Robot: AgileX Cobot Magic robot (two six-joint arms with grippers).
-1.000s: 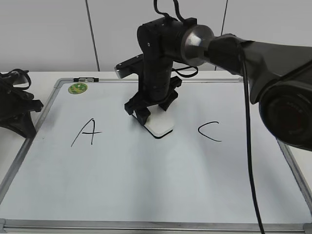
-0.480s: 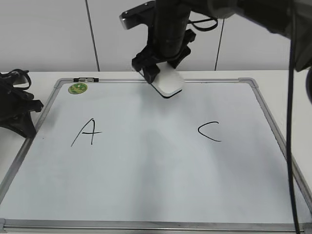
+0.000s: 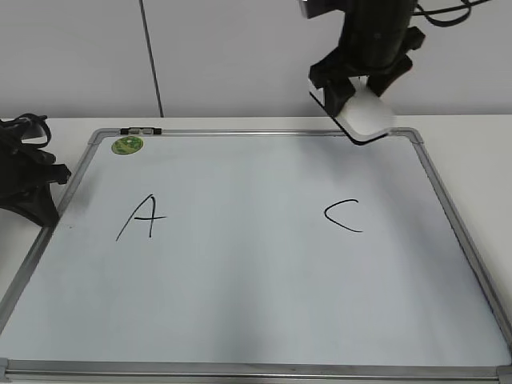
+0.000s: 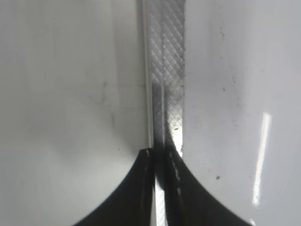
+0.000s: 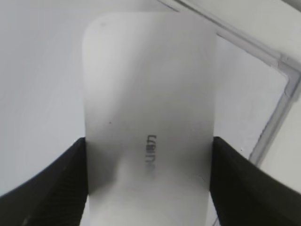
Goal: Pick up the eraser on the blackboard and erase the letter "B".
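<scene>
My right gripper [image 3: 352, 94] is shut on the eraser [image 3: 367, 117], a flat white block with a dark underside, and holds it in the air above the far right corner of the blackboard [image 3: 240, 320]. In the right wrist view the eraser [image 5: 148, 117] sits between the two black fingers [image 5: 148, 174], with the blackboard's corner frame [image 5: 282, 94] below. No letter "B" shows on the blackboard; the space between the black "A" [image 3: 141, 217] and the black "C" [image 3: 344, 215] is blank. My left gripper [image 4: 160, 155] is shut and empty over the blackboard's metal frame [image 4: 164, 70].
The left arm [image 3: 24, 180] rests by the blackboard's left edge. A round green sticker [image 3: 127, 145] sits at the far left corner. The board lies on a white table [image 3: 472, 152] before a pale wall.
My right gripper has lifted the eraser off the middle of the board, where it rested between A and C, and carried it up and right to the far right corner. The left arm has not moved.
</scene>
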